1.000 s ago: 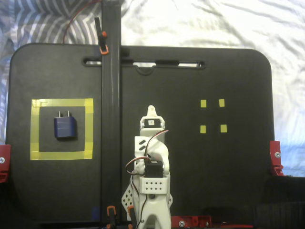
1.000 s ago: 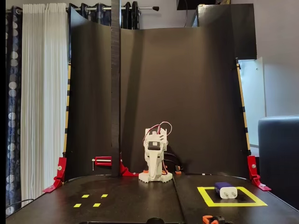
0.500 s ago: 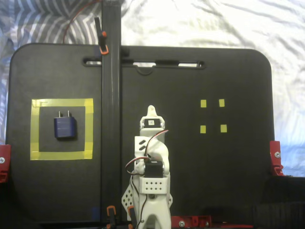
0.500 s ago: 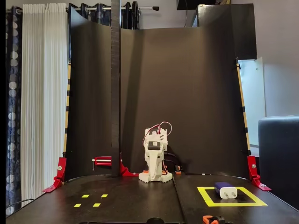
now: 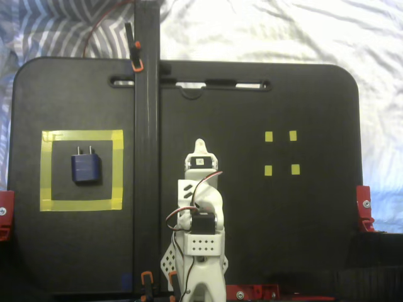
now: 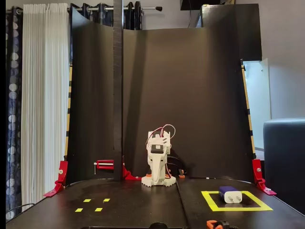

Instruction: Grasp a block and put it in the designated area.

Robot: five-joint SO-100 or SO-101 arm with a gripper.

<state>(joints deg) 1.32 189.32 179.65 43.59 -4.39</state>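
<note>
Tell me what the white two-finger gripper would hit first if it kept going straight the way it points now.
Probably only bare black table. In a fixed view from above, the folded gripper points toward the far edge's slot handle. The dark blue pronged block sits aside inside the yellow tape square. Its downward tilt is unclear.

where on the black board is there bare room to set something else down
In the top fixed view, bare board spans the right side, around the four tiny yellow tape squares. The strip below the large yellow tape square outline is bare. Taken: inside the outline, the small dark blue block; the centre, by the white arm.
</note>
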